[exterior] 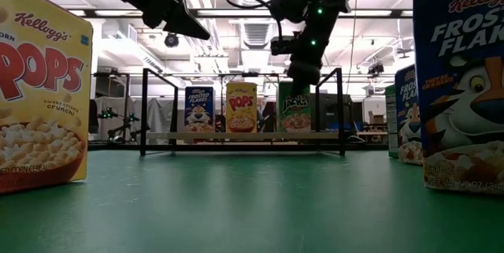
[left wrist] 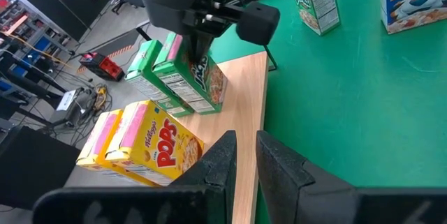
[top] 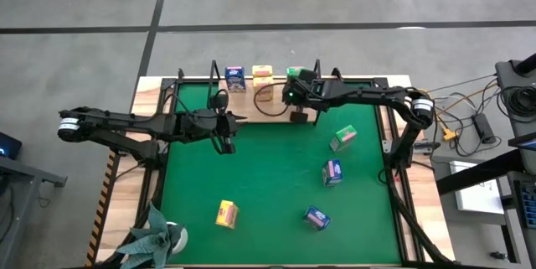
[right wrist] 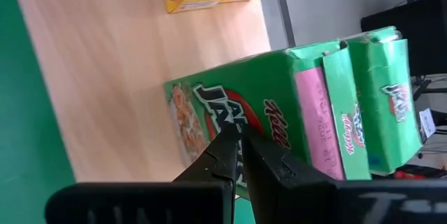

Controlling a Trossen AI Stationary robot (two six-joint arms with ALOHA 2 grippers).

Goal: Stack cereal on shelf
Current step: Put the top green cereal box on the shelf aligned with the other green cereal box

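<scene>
My right gripper (top: 299, 95) hangs over the shelf (top: 276, 101), above the green cereal box (exterior: 295, 111) standing at that board's right end. From my right wrist my fingers look almost together in front of that box's printed face (right wrist: 230, 119), but I cannot tell whether they pinch it or merely hover.

On the shelf, a yellow box (exterior: 241, 108) stands just left of the green one, and a blue box (exterior: 199, 109) left of that. From my left wrist, a second green box (left wrist: 150, 74) and a second yellow one (left wrist: 98, 140) stand behind them.

My left gripper (top: 224, 142) waits over the green mat (top: 268, 185) just in front of the shelf, fingers nearly closed on nothing.

Well in front of the shelf lie loose boxes: a green one (top: 342, 138), two blue (top: 332, 172) (top: 316, 217), and a yellow one (top: 227, 214). A potted plant (top: 155, 240) sits at the mat's near left corner, farthest from the shelf.
</scene>
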